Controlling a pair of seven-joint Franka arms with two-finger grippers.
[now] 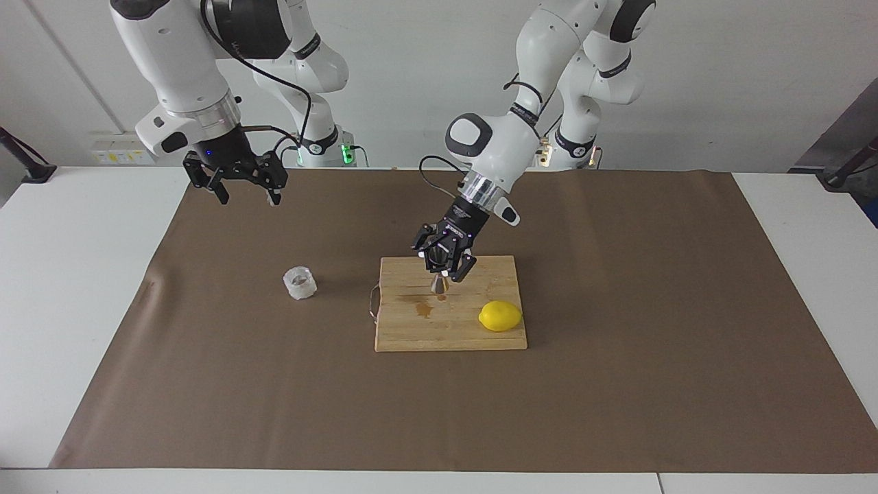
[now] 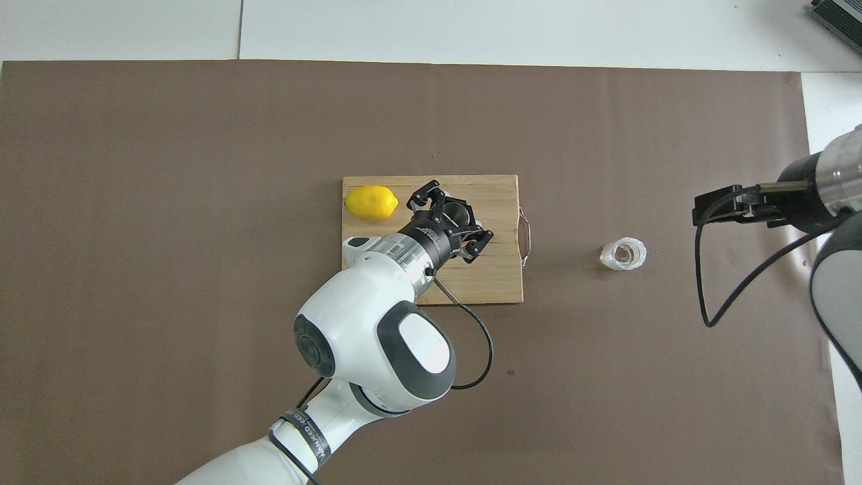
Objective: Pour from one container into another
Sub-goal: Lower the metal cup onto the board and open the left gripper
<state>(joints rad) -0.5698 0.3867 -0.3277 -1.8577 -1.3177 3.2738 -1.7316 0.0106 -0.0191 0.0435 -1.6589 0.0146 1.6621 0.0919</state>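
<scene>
A small steel jigger (image 1: 437,285) hangs upright just above the wooden cutting board (image 1: 411,336), with my left gripper (image 1: 442,269) shut on its narrow waist. From overhead the left gripper (image 2: 452,222) covers most of the jigger (image 2: 456,213) over the board's (image 2: 495,283) middle. The squat clear cup (image 1: 300,283) stands on the brown mat beside the board, toward the right arm's end; in the overhead view the cup (image 2: 623,254) is uncovered. My right gripper (image 1: 248,199) waits open and empty in the air over the mat, apart from the cup.
A yellow lemon (image 1: 500,315) lies on the board's corner toward the left arm's end, and the lemon (image 2: 370,203) shows fully from overhead. A brown stain (image 1: 424,310) marks the board under the jigger. A wire handle (image 2: 525,236) sticks out of the board toward the cup.
</scene>
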